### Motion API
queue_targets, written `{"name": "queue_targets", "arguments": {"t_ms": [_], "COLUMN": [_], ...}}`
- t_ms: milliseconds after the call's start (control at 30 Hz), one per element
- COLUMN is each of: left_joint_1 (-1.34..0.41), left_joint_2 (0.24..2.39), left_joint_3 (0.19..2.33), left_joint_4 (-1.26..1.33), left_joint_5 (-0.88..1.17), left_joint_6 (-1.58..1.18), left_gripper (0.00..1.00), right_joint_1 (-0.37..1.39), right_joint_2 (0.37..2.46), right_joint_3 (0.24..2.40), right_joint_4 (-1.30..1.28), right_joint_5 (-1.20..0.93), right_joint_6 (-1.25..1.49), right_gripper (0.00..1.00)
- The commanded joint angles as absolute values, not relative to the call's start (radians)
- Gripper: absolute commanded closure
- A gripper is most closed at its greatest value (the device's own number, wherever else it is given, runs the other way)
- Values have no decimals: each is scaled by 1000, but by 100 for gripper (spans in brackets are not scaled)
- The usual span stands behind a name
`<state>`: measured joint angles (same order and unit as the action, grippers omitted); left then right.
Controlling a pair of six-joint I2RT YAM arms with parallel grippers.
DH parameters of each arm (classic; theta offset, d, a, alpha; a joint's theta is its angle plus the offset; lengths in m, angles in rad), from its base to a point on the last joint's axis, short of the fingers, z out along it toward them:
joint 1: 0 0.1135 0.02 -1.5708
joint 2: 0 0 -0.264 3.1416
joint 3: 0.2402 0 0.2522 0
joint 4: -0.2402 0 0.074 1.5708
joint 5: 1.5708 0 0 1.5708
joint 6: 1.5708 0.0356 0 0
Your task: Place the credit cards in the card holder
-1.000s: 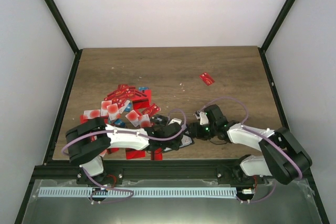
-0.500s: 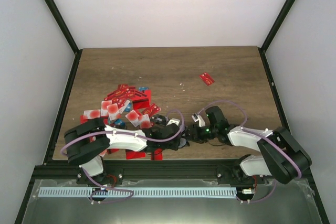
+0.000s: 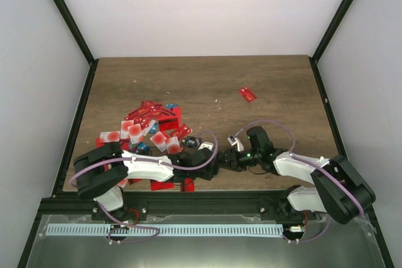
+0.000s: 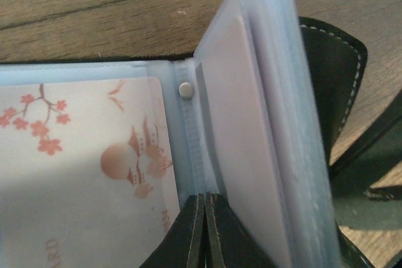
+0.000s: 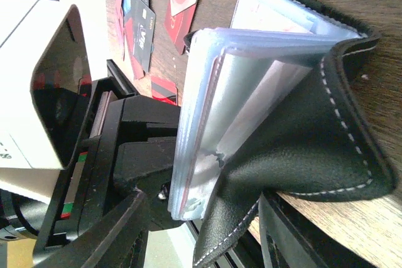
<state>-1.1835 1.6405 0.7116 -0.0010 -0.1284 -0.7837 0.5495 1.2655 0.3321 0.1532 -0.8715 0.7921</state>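
Close to the arm bases, near the table's (image 3: 207,80) front edge, both grippers met at the open card holder (image 5: 314,136). The left gripper (image 4: 205,208) had its fingers pressed together at the hinge of the plastic sleeves (image 4: 264,111), apparently pinching a leaf there. The right gripper (image 5: 201,218) had its fingers spread on either side of the black cover's lower edge, and whether they pressed on it could not be told.

At least one pale card (image 4: 94,174), printed with blossoms and a sun, sat in the left-hand sleeve. The sleeves fanned upright seemed to hold pale cards too.

Farther out, to the left, a pile of cards (image 3: 147,123) lay loose, and a single red card (image 3: 247,94) lay well apart beyond the right arm. So most of the job seemed left.

Both wrist views showed the filled sleeve, the right one only in part. The right wrist view showed some of the waiting cards, as did the overhead view, while the arms hid the holder there.
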Motion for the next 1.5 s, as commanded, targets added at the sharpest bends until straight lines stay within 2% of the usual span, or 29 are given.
{"name": "queue_targets", "arguments": {"t_ms": [0, 500, 1067, 1467], "left_joint_1": [-1185, -1145, -1141, -1132], "left_joint_2": [1569, 1543, 1304, 1225], "left_joint_3": [682, 623, 529, 443], "left_joint_4": [30, 84, -155, -185], "left_joint_5": [-96, -59, -263, -330], "left_joint_6": [-796, -811, -846, -867], "left_gripper": [96, 96, 92, 91], "right_joint_1": [561, 622, 737, 761], "right_joint_2": [1280, 1365, 1507, 1622], "right_joint_3": [378, 487, 558, 573], "right_joint_4": [199, 215, 295, 353], "right_joint_5": [-894, -859, -835, -841], "right_joint_6": [808, 839, 880, 872], "right_gripper": [50, 50, 50, 50]}}
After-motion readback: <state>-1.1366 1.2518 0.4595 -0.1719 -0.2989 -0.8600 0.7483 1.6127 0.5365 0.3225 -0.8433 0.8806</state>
